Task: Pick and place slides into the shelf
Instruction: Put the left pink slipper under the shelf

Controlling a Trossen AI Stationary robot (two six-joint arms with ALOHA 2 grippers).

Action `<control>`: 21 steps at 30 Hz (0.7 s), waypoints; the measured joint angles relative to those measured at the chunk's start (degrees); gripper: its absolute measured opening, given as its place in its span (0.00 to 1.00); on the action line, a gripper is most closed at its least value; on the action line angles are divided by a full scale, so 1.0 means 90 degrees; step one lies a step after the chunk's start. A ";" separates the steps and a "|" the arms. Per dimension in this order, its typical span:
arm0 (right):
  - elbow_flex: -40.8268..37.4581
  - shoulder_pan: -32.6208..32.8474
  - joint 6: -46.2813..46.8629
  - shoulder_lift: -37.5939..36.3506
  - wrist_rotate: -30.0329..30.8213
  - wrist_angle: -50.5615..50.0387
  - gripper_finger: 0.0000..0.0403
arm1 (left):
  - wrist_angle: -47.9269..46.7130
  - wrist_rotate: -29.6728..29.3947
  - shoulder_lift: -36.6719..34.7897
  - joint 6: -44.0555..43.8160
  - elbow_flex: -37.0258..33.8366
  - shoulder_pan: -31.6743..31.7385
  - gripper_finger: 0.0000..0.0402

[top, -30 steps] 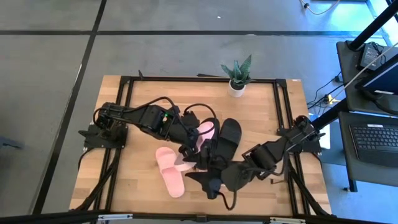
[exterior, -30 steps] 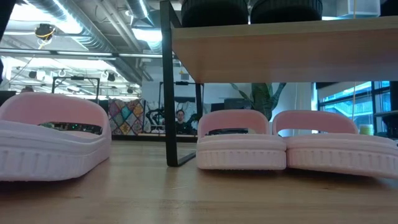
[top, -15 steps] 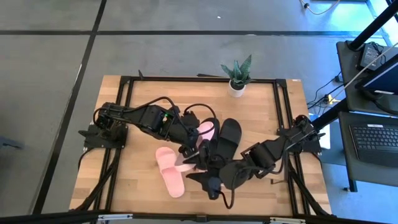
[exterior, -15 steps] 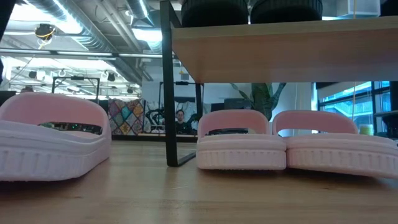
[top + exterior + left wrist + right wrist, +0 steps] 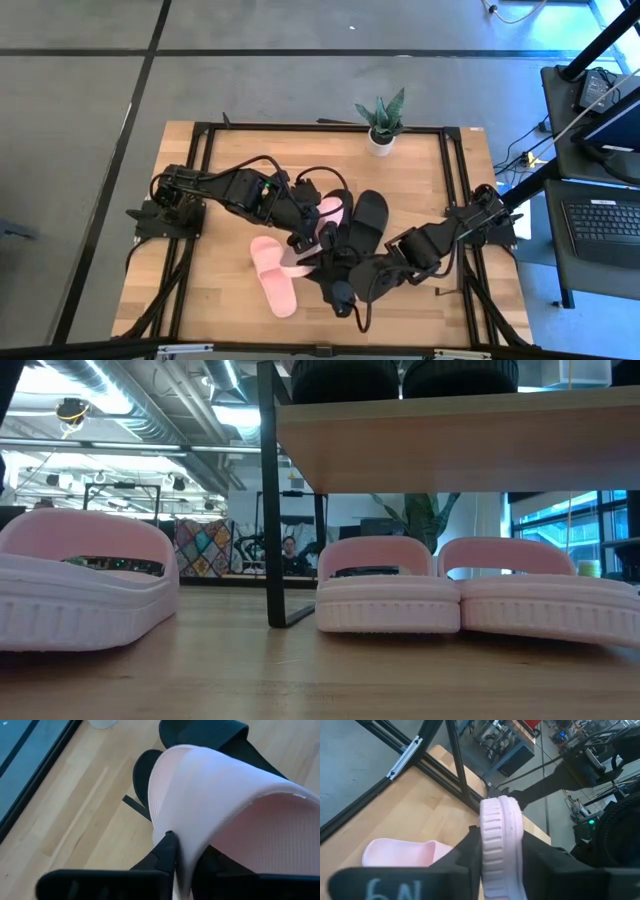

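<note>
The left pincer [image 5: 172,865] is clamped on a pink slide [image 5: 225,805] at the surface's [image 5: 200,270] center. The right pincer [image 5: 497,865], at 5 o'clock, grips the same pink slide's sole [image 5: 501,845]. 2 black slides [image 5: 360,222] lie beside them.

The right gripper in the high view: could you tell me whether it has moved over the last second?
Yes, slightly. The right gripper, its fingers shut on a pink slide, has moved down a little.

Even, bright daylight fills the overhead picture, with soft shadows. At table height, ceiling lamps [image 5: 215,375] glare upper left. Wrist pictures blur up close.
</note>
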 joint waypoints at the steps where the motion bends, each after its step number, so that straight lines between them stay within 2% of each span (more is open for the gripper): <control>1: 0.0000 0.0000 0.0000 0.0000 0.0000 0.0000 0.22 | 0.0002 -0.0003 0.0000 0.0000 0.0000 0.0000 0.09; 9: 0.0000 0.0077 -0.0017 0.0007 0.0015 -0.0002 0.20 | 0.0012 0.0114 0.0000 0.0062 0.0000 -0.0032 0.19; 16: 0.0000 0.0160 -0.0017 0.0007 0.0020 -0.0007 0.19 | 0.0007 0.0354 -0.0072 0.0136 0.0000 -0.0029 0.41; 21: 0.0000 0.0281 -0.0030 0.0007 0.0067 -0.0039 0.19 | 0.0005 0.0388 -0.0374 0.0130 -0.0002 -0.0120 0.49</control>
